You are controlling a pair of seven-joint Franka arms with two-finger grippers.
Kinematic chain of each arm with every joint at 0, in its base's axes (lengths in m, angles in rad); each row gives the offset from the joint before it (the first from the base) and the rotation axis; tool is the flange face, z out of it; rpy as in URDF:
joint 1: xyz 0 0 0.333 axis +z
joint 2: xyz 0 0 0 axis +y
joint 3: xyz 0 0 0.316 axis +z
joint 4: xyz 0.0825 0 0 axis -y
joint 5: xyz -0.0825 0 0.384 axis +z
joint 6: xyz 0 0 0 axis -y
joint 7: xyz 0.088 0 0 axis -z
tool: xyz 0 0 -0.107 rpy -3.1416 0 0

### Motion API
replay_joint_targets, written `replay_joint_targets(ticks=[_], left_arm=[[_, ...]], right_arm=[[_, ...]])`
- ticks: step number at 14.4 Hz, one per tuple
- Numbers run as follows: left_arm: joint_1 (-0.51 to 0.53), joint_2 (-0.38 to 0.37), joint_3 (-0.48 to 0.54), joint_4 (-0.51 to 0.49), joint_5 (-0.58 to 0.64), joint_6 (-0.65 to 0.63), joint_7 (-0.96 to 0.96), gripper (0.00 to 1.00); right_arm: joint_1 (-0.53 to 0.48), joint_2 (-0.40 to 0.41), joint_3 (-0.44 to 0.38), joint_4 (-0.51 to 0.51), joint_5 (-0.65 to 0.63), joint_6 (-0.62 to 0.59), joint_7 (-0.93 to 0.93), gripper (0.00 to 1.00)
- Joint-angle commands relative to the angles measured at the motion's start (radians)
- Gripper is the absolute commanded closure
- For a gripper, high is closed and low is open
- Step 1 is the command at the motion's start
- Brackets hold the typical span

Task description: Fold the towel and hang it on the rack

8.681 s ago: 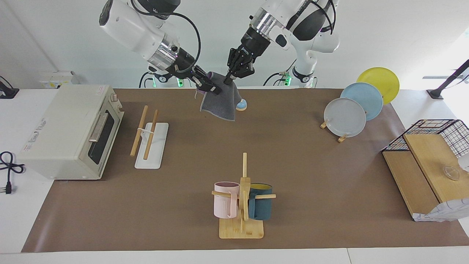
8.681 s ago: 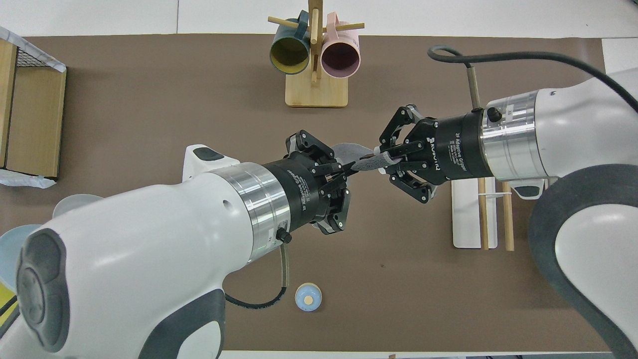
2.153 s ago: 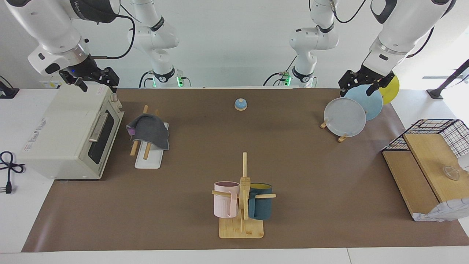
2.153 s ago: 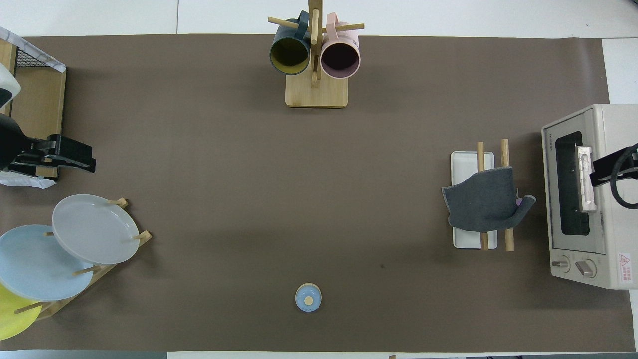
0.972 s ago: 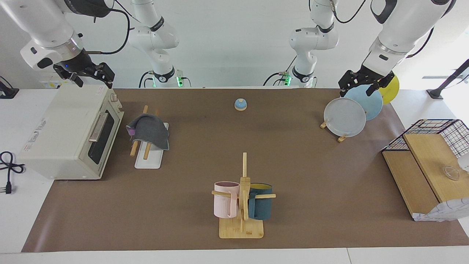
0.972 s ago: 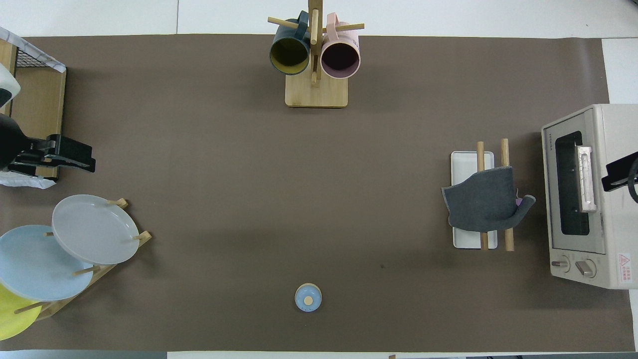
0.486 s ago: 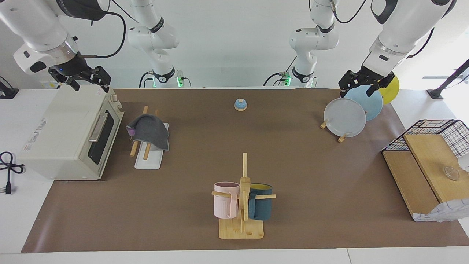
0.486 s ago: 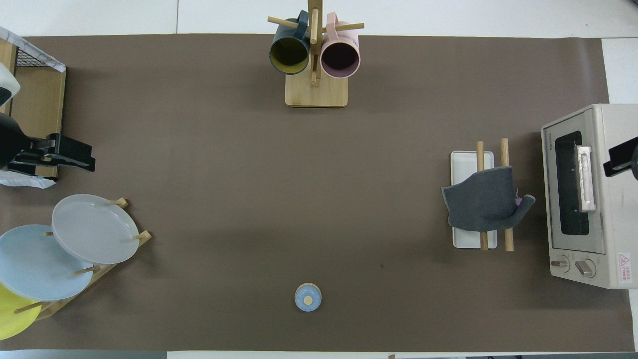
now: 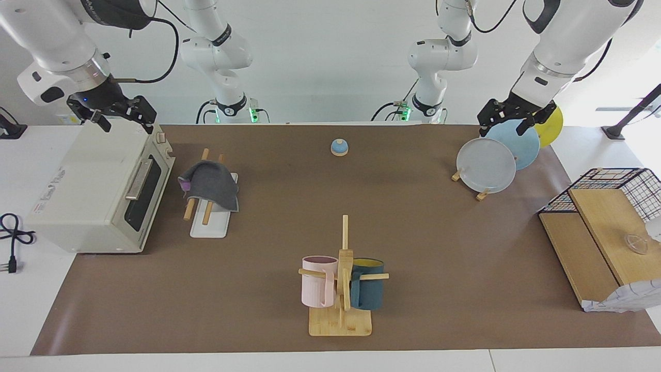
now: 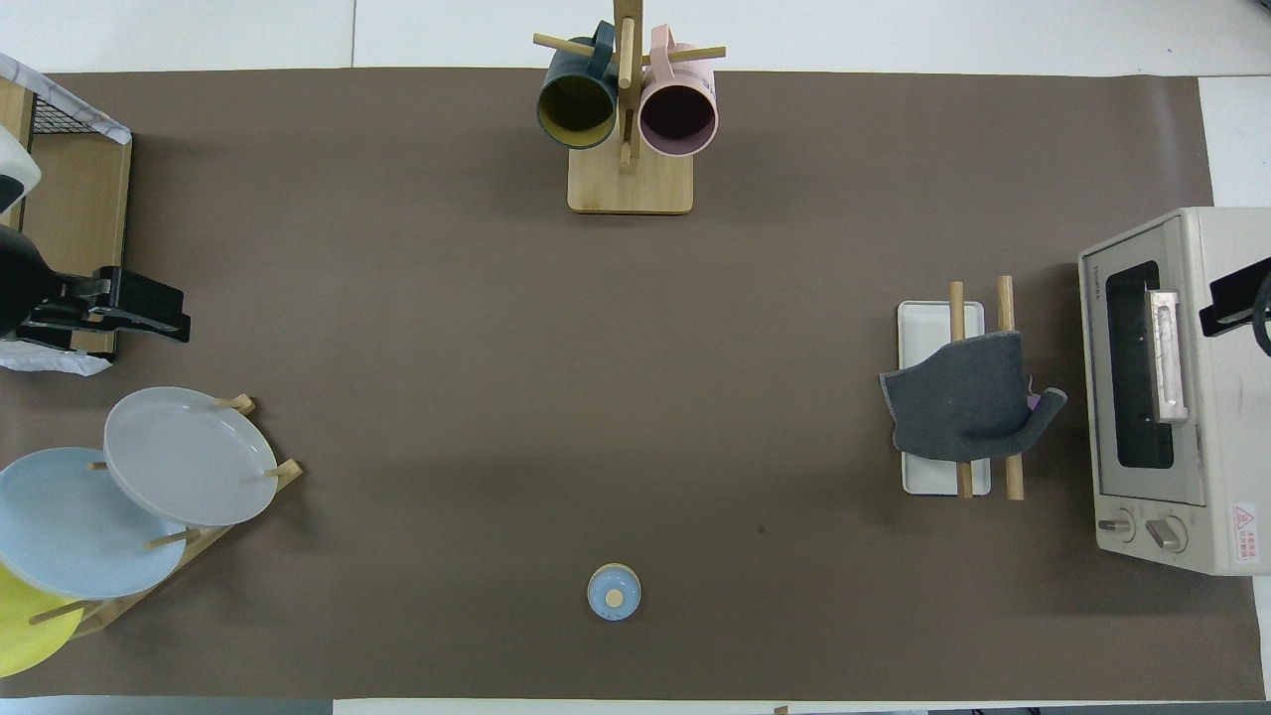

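The towel [image 9: 211, 183] lies draped over both rods of the rack [image 9: 209, 227], dark grey face up, with a bit of purple showing at the edge toward the toaster oven. It also shows in the overhead view [image 10: 958, 407], covering the middle of the rack [image 10: 928, 318]. My right gripper [image 9: 124, 122] is open and empty, up in the air over the toaster oven; only its tip shows in the overhead view [image 10: 1231, 298]. My left gripper [image 9: 505, 125] is open and empty over the plate stand; in the overhead view [image 10: 119, 308] it lies at the frame's edge.
A toaster oven [image 9: 98, 186] stands beside the rack. A mug tree [image 9: 342, 279] with pink and teal mugs stands farthest from the robots. A plate stand [image 9: 488, 165], a small blue bell [image 9: 339, 148] and a wire basket with wooden boards [image 9: 609, 217] are also on the table.
Earlier both grippers held the towel in the air; now it hangs on the rack and both are pulled back, empty. In the last second only the right gripper drifted slightly over the toaster oven.
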Motion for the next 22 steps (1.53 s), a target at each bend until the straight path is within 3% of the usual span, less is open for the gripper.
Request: replay_joint_targets(ticks=[1,6,22], left_arm=[[0.0,-0.013,0.003,-0.008,0.018,-0.005,0.006,0.0],[0.0,-0.013,0.003,-0.008,0.018,-0.003,0.006,0.0],[0.0,-0.013,0.003,-0.008,0.018,-0.005,0.006,0.0]], right_arm=[[-0.012,0.013,0.003,0.02,0.017,-0.001,-0.037,0.0],[-0.013,-0.012,0.003,-0.057,0.018,0.054,-0.037,0.0],[-0.012,-0.017,0.003,-0.063,0.043,0.064,-0.037,0.0]])
